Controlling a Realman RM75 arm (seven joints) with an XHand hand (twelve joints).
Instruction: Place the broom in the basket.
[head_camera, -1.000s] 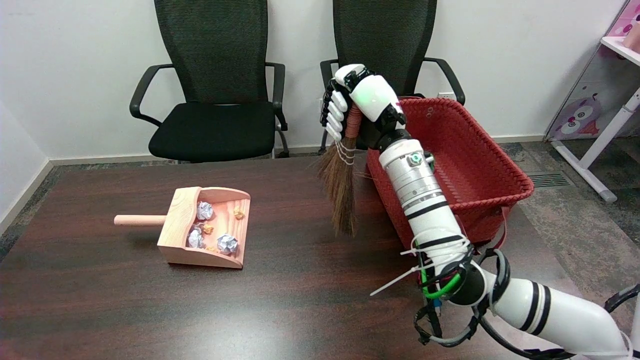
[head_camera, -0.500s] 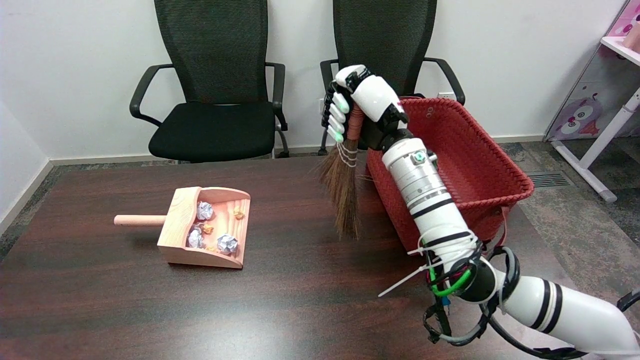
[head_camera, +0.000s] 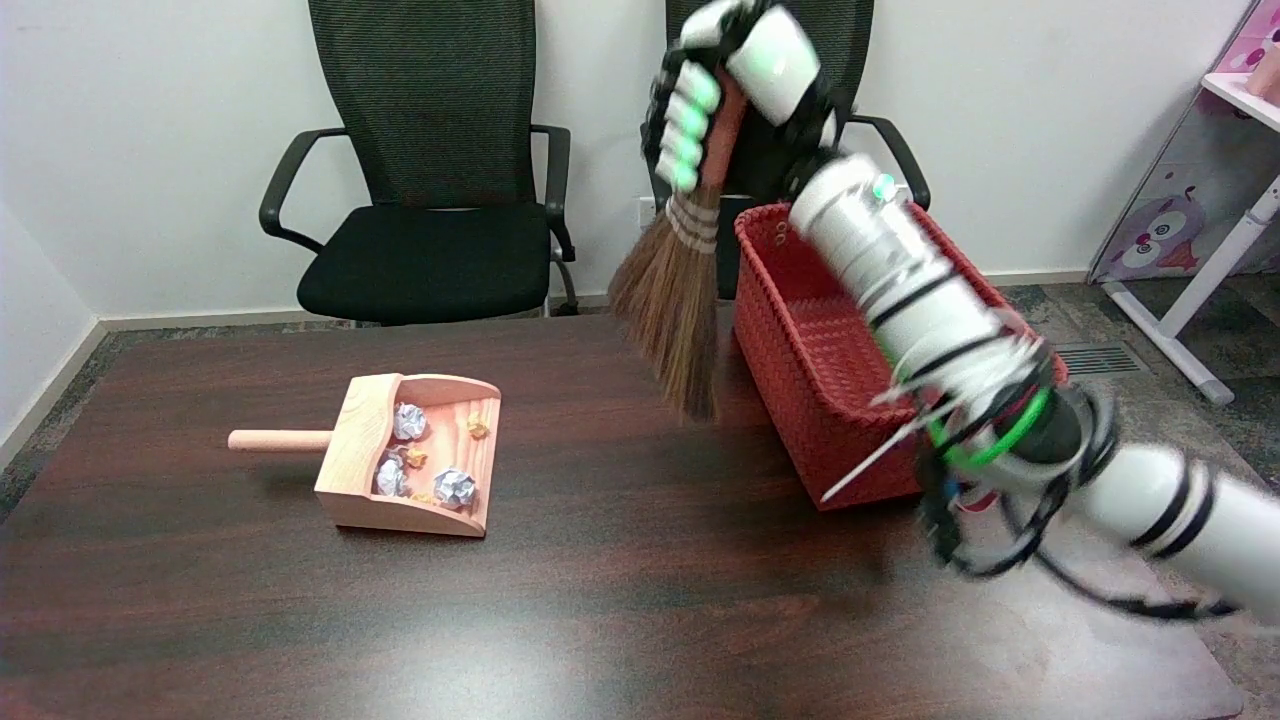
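Over the dark table (head_camera: 600, 600), my right hand (head_camera: 735, 85) has its fingers wrapped round the broom (head_camera: 675, 300) handle, bristles hanging just left of the red basket (head_camera: 800, 400), so I should carry it rightward, clearing the rim before lowering.

The broom (head_camera: 678, 290) is a small hand broom with a reddish handle, pale binding bands and a fan of brown bristles. It hangs in the air, bristles down and tilted slightly, just left of the basket (head_camera: 800, 370). The basket is a red woven rectangular tub standing upright on the table's far right side.
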